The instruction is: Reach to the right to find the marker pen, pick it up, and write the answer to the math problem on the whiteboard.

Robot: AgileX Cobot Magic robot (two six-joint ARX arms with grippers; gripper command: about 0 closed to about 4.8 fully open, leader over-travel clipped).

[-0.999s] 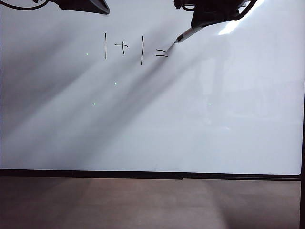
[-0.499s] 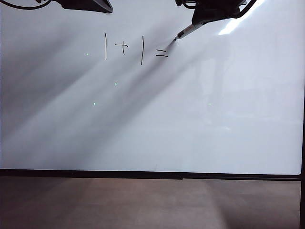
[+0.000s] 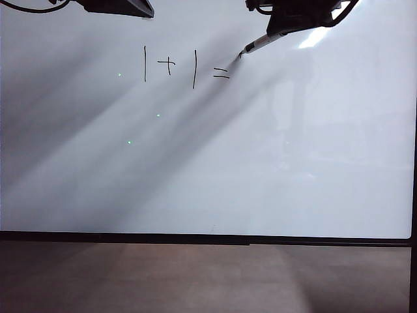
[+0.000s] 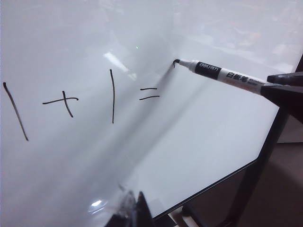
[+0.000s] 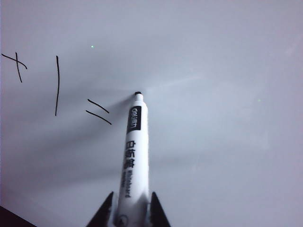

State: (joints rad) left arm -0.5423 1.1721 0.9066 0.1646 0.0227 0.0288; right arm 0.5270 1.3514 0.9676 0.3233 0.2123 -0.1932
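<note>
Marker pen [image 5: 134,156], whitish barrel with black printed lettering, sits clamped between the two dark fingers of the right gripper [image 5: 128,210]; only the finger ends show in the right wrist view, and the pen's rear end is hidden between them. Its dark tip meets the whiteboard [image 3: 260,163] just beside the equals sign, up and to its right in the exterior view, where a tiny dark mark curls at the tip (too small to read as a digit). The math problem [image 3: 186,66], thin black strokes reading one plus one equals, lies along the upper part of the board. In the exterior view the right gripper [image 3: 296,16] is cut off by the top edge, so little of it beyond a black bulk can be made out. The left gripper [image 3: 117,6] hangs at the upper left, well apart from the writing, also cropped; its wrist view shows only a blurred dark sliver of it, but its jaws are shut, with nothing between them. A brown floor strip [image 3: 195,277] runs below the board's black frame.
</note>
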